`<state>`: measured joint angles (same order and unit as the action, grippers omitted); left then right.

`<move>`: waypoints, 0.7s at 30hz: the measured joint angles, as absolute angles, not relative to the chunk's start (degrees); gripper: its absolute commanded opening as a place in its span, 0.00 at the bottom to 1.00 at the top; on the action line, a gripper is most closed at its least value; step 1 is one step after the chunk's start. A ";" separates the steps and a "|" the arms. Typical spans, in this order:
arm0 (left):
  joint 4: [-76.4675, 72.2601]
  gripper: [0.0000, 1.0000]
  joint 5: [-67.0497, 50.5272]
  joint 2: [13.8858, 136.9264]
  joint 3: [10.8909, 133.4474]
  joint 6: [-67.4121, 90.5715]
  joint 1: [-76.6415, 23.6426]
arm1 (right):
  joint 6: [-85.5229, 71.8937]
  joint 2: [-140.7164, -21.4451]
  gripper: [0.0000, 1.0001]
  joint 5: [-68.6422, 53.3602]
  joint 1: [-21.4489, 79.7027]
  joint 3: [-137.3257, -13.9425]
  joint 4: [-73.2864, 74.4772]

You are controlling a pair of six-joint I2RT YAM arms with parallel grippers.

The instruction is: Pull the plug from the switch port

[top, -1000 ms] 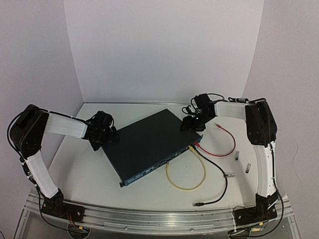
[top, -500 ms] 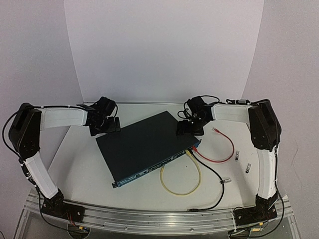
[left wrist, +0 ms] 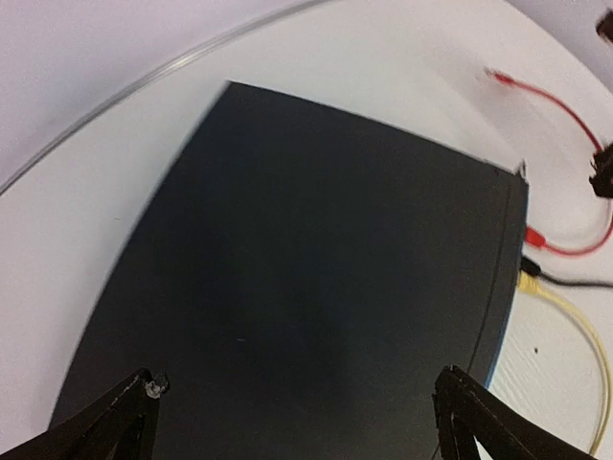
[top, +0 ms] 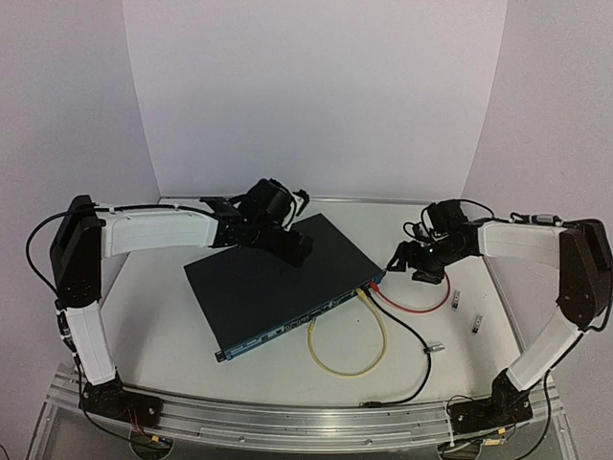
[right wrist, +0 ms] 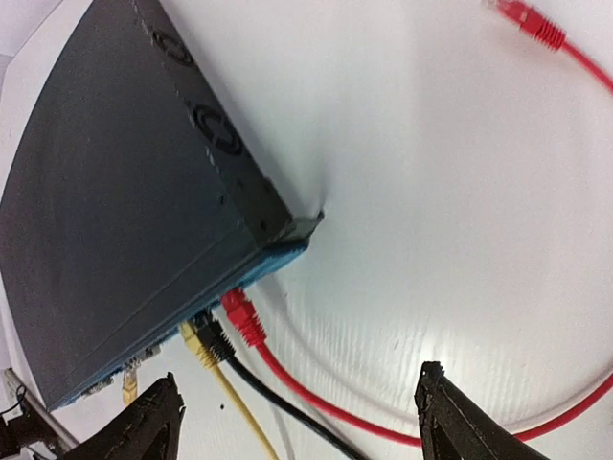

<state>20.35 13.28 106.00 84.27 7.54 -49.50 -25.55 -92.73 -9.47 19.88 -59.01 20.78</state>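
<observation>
Plugs (right wrist: 241, 318) sit in switch (right wrist: 124, 211), clearest from right wrist view.

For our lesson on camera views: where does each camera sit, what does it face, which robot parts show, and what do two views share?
Top external: above, behind the bases; looks down on table, switch, left hand, right hand.
Left wrist: over the switch's top; own fingertips below.
Right wrist: faces the switch's plugged corner; own fingertips below.
Shared: wrist views both show the red cable.
</observation>
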 measured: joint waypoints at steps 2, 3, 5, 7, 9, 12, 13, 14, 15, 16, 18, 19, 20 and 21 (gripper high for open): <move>20.29 1.00 11.09 108.82 84.26 3.95 -51.63 | -26.70 -91.62 0.75 -13.11 19.78 -55.04 17.94; 20.22 1.00 10.02 110.12 84.25 2.29 -52.52 | -27.32 -91.43 0.74 -15.27 19.58 -53.05 15.86; 20.04 1.00 7.64 112.16 84.25 -0.37 -53.60 | -28.75 -91.48 0.72 -19.63 18.91 -49.70 11.68; 19.60 1.00 5.01 113.56 84.25 -2.39 -53.95 | -29.95 -92.31 0.70 -23.07 17.82 -47.99 8.24; 19.03 1.00 2.61 114.28 84.25 -4.20 -53.84 | -31.19 -94.43 0.68 -26.07 16.63 -47.71 3.98; 17.80 0.99 -0.47 114.81 84.25 -6.46 -53.80 | -33.09 -98.40 0.65 -29.68 14.95 -47.71 -2.33; 17.32 0.99 -1.18 115.00 84.25 -7.10 -53.78 | -33.59 -99.76 0.63 -30.74 14.52 -47.74 -3.93; 16.76 0.99 -1.97 115.24 84.25 -7.76 -53.80 | -34.14 -101.43 0.61 -31.89 14.06 -47.82 -5.56; 16.30 1.00 -2.41 115.52 84.25 -8.26 -53.83 | -34.56 -102.85 0.61 -32.84 13.73 -47.92 -6.57; 15.95 1.00 -2.85 115.81 84.25 -8.80 -53.84 | -35.00 -103.99 0.60 -33.58 13.43 -48.00 -7.27; 15.51 1.00 -3.07 116.61 84.27 -9.72 -54.05 | -35.92 -106.12 0.60 -35.67 12.87 -48.05 -9.22; 15.27 1.00 -3.03 117.12 84.31 -10.22 -54.15 | -36.10 -106.53 0.60 -36.50 12.67 -48.08 -10.13; 15.03 0.99 -2.91 117.78 84.37 -10.75 -54.31 | -36.21 -106.75 0.60 -37.01 12.53 -48.10 -10.84; 14.91 0.99 -2.84 118.41 84.47 -11.08 -54.45 | -36.26 -106.91 0.60 -37.55 12.45 -48.10 -11.37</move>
